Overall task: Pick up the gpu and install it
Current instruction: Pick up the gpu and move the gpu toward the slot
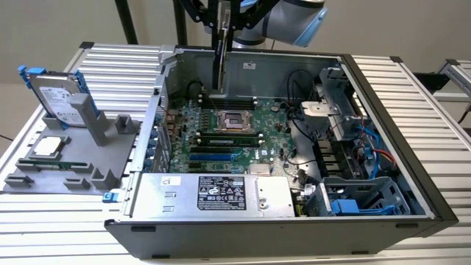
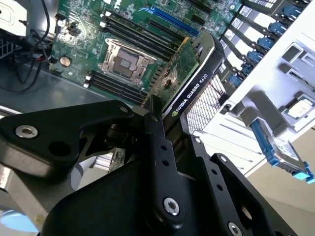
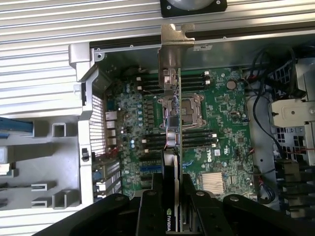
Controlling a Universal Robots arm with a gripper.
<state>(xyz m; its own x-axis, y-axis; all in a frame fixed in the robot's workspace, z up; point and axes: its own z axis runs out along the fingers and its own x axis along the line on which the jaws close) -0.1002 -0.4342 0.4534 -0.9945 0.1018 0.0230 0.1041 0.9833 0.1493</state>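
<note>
The gpu (image 1: 218,61) hangs on edge above the open computer case, over the back of the green motherboard (image 1: 228,132) and clear of it. In the second wrist view the gpu (image 2: 187,69) shows its green board and black cooler. In the first wrist view the gpu (image 3: 172,123) appears edge-on, its silver bracket (image 3: 174,44) pointing away from the gripper. My gripper (image 3: 171,199) is shut on the card's end, one black finger (image 3: 147,206) on each face. In the exterior view the gripper (image 1: 223,19) sits at the top.
The case (image 1: 383,138) lies on its side with walls all around, a power supply (image 1: 213,193) in front and drive cages and cables at the exterior view's right. A grey fixture (image 1: 103,160) at the left holds a hard drive with blue rails (image 1: 59,102).
</note>
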